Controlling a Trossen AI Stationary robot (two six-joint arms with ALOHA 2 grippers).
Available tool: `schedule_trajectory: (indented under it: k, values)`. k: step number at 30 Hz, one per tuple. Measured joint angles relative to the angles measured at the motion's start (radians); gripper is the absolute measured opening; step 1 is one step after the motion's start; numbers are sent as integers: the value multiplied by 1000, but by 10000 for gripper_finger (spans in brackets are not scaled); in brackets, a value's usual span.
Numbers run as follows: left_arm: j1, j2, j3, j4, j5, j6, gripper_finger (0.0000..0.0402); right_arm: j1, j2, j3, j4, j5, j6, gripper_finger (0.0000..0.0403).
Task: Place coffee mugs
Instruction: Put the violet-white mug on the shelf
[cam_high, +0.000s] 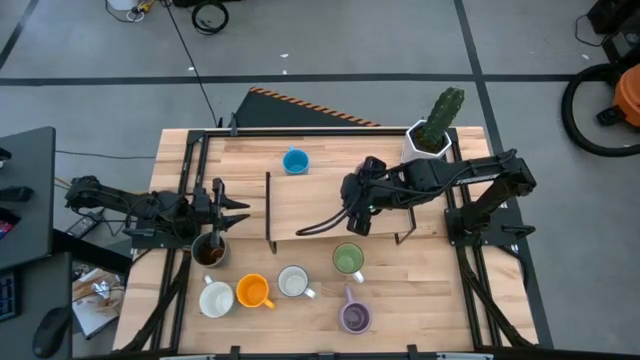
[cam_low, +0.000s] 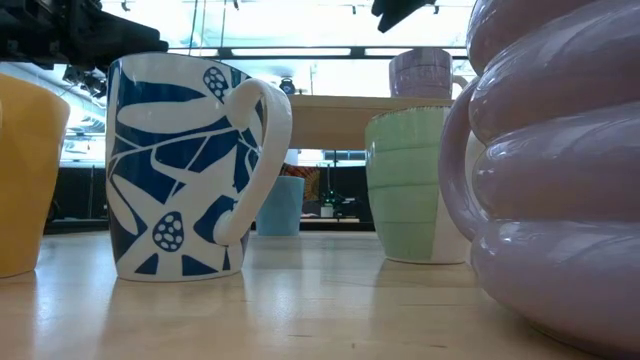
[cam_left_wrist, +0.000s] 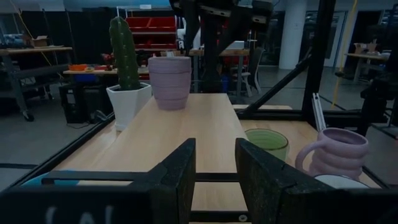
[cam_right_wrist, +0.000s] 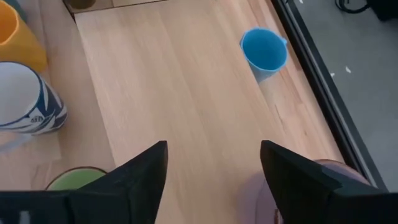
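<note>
Purple mug (cam_left_wrist: 170, 81) has been set on the raised shelf (cam_high: 330, 205), probably the drop spot. Right gripper (cam_high: 357, 210) is parked above it, jaws wide and empty. Left gripper (cam_high: 222, 208), jaws half-open, nothing held, beside the shelf.

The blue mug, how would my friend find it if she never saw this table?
Look at the wooden table from above and find the raised shelf in its middle. The blue mug stands alone on the table just past the shelf's far edge, left of the cactus pot. It is the only plain sky-blue mug; most others cluster near the front.
</note>
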Motion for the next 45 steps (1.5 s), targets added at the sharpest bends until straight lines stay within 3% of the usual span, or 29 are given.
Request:
schedule_trajectory:
  k: [6, 21, 34, 40, 45]
  values:
    - [0, 0, 0, 0, -1, 0, 118, -8, 0, 0, -60, -2, -3, 285]
    - [0, 0, 0, 2, -16, 7, 118, -39, -2, 47, -89, -6, 0, 270]
    - [0, 0, 0, 2, -16, 7, 118, -75, -2, 24, -216, 35, 8, 270]
    - [0, 0, 0, 0, -16, 7, 118, -132, 0, -41, -173, -44, 9, 265]
    - [0, 0, 0, 0, -16, 7, 118, -172, 0, -48, -171, -87, 2, 233]
